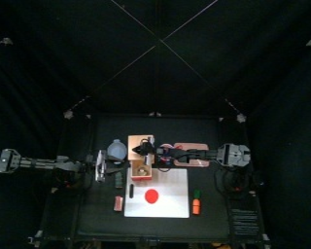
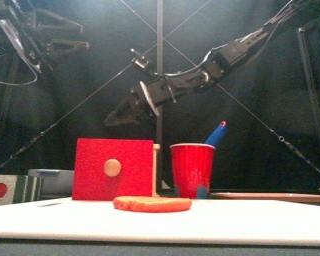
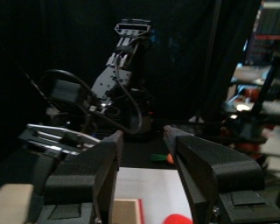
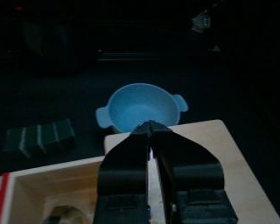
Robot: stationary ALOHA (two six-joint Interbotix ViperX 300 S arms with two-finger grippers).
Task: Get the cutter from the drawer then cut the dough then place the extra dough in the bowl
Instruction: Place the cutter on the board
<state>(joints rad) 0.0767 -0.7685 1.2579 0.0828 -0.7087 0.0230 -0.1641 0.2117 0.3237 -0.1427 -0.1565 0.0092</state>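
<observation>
The pale wooden box point(image 1: 143, 161) stands behind the white cutting board point(image 1: 159, 185); its red drawer front point(image 2: 113, 169) faces forward. A flat red dough disc point(image 1: 153, 195) lies on the board, seen low in the front view as dough point(image 2: 152, 203). My right gripper point(image 4: 150, 131) hangs shut over the box top, with the blue-grey bowl point(image 4: 143, 105) beyond it. The right wrist view shows the drawer pulled out, with a dim rounded metal thing point(image 4: 64, 214) inside, probably the cutter. My left gripper point(image 3: 149, 175) is open and empty, left of the box, facing the board.
A red cup point(image 2: 192, 168) with a blue toy knife point(image 2: 216, 132) stands behind the board, right of the box, also the red cup point(image 1: 197, 205) in the top view. The bowl point(image 1: 116, 149) sits at the box's back left.
</observation>
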